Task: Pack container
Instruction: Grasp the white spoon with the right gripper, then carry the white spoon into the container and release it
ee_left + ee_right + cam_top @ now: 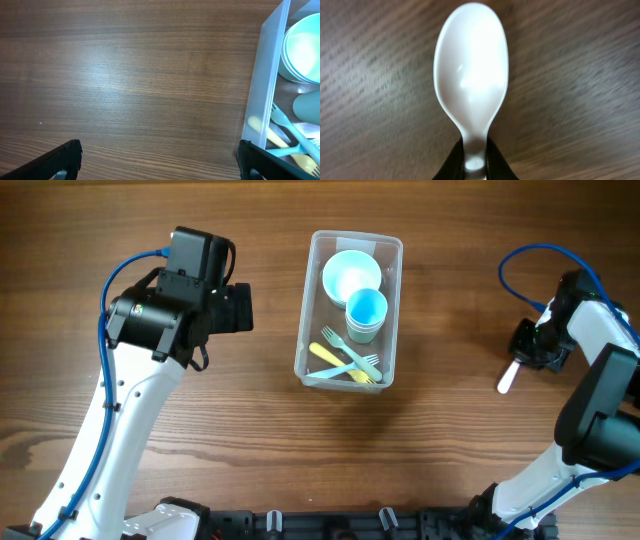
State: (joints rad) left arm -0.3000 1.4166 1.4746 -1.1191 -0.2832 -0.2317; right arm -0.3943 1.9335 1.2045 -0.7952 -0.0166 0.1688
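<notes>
Table (210, 480): brown wood grain; both arms reach in from the near edge.
Container (306, 310): clear plastic bin in the middle of the table, between the two arms and well apart from both. Its long side runs near to far.
Container contents: a pale bowl (352, 275) sits at the far end. A blue cup (366, 310), nested in at least one other, is just near of the bowl and touches it. Several forks (348, 363), yellow and pale blue-green, lie crossed at the near end.
Left gripper (159, 162): spread wide, nothing between the fingers (62, 160). It sits over bare table to the left of the container. In the left wrist view, the container's left wall shows at the right edge.
Right gripper (475, 167): pressed together on the handle of a white spoon (470, 75), pinching it close to where the handle meets the spoon's head.
Spoon: at the right side of the table, well right of the container. Its hollow side faces the right wrist camera and its head sticks out past the fingertips.
Spoon contact with table: cannot tell whether it rests on the wood or is held just above it.
</notes>
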